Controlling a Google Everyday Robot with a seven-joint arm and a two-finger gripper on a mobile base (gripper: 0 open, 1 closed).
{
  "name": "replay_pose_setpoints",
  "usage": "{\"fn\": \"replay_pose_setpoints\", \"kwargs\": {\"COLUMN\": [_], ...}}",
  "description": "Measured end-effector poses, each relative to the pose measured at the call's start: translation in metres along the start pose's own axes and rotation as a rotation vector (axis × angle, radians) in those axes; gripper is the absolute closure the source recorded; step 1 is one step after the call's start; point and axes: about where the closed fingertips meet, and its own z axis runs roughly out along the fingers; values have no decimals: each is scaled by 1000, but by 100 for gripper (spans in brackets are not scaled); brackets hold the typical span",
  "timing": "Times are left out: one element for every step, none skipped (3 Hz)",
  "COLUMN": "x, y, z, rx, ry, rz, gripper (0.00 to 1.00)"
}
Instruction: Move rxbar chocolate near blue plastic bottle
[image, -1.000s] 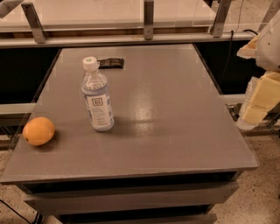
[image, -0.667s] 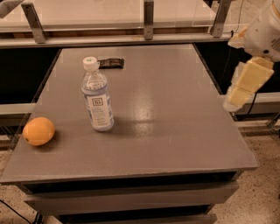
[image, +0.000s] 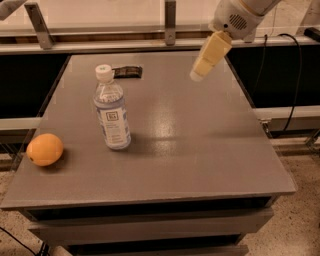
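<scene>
An orange (image: 45, 149) sits by the table's (image: 200, 165) left edge, with the blue plastic bottle (image: 112, 112) upright to its right. The rxbar chocolate (image: 127, 72) lies flat near the far edge, behind the bottle and apart from it. The gripper (image: 196, 75) hangs over the far-right corner area; whether it is spread or closed cannot be told.

the claw (image: 198, 74) hangs over the far right part of the grey tabletop (image: 200, 150). an orange (image: 45, 149) sits on the tabletop well apart from the claw, far to its left and nearer the camera, by the left edge. a black cable (image: 296, 75) hangs right of the claw, off the tabletop. a metal post (image: 170, 22) stands behind the claw, slightly left.
</scene>
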Motion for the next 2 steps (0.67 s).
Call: {"fn": "replay_pose_setpoints", "kwargs": {"x": [-60,-78], "y": [-15,-26], "z": [26,30], "rx": [47,95], "ry": [-128,-187], "rz": [44,51], "gripper": [0,0]}}
